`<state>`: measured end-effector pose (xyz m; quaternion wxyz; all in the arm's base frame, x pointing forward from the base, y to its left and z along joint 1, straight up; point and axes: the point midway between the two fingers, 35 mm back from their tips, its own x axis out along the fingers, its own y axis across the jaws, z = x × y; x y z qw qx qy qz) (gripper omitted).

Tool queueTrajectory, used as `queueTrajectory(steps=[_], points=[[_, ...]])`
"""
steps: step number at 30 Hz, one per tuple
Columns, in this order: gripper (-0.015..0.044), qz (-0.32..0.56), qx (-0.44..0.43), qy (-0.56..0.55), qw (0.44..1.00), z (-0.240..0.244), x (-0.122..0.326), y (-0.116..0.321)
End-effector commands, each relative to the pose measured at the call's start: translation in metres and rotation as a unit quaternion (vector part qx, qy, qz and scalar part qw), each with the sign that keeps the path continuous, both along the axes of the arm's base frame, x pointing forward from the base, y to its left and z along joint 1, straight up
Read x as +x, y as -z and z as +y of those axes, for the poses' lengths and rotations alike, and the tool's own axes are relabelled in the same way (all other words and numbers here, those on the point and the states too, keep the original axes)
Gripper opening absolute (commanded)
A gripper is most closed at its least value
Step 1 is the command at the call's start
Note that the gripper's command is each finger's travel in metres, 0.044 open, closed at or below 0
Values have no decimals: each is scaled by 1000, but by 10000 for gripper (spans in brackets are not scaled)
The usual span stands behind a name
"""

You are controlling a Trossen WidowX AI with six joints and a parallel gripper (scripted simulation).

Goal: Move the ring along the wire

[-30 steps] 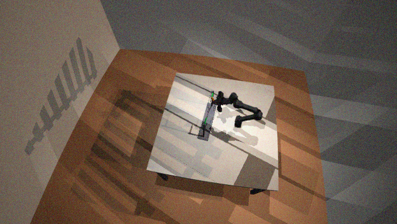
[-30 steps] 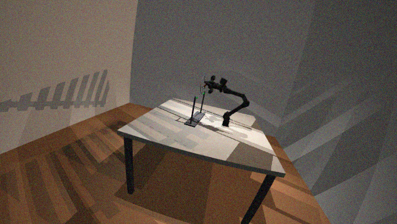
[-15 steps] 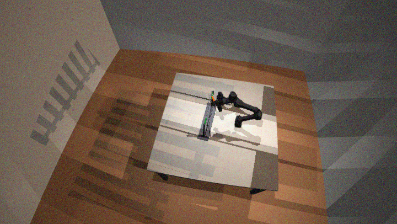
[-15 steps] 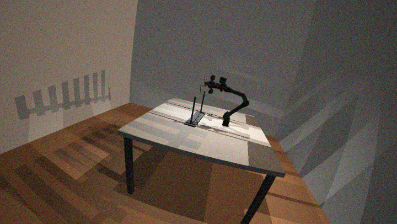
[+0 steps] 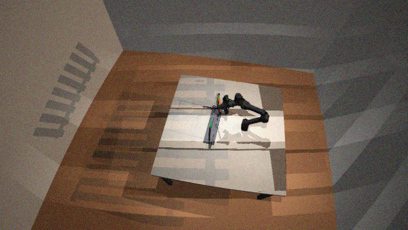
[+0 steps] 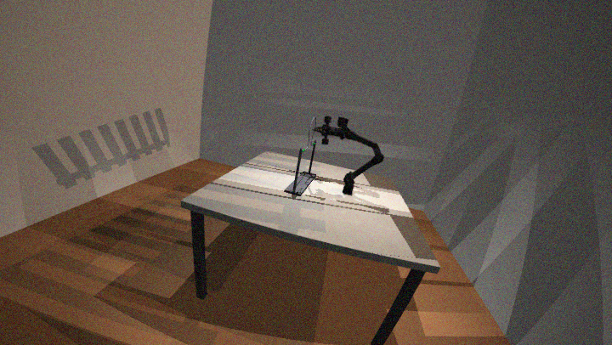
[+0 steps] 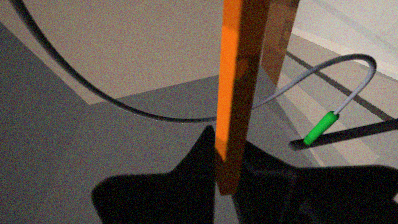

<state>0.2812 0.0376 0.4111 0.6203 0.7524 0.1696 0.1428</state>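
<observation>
Left of your end effector (image 5: 216,107) (image 6: 315,128) (image 7: 226,167), in wrist view, the grey wire (image 7: 92,86) sweeps close; drift that way w/o tracking the bend & the ring prob. scrapes it. At centre, your end effector is nearly shut, pinching the orange handle (image 5: 219,100) (image 7: 228,85). The ring's w/ it, beyond the fingertips, but its full outline & clearance: can't tell. Right of it, the wire loops down to a green part (image 7: 321,128) by a post (image 7: 350,135); turning late there could cause contact.

The arm (image 5: 254,110) (image 6: 364,143) is black, with slim links, bulky joints and dark, tapered fingers.
</observation>
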Motion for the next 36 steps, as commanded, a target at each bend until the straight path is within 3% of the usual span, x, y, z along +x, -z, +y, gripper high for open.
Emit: queueTrajectory(steps=[1,36], points=[[-150,3,-26,0,1000,0,2,2],[-150,22,-243,5,970,0,2,19]])
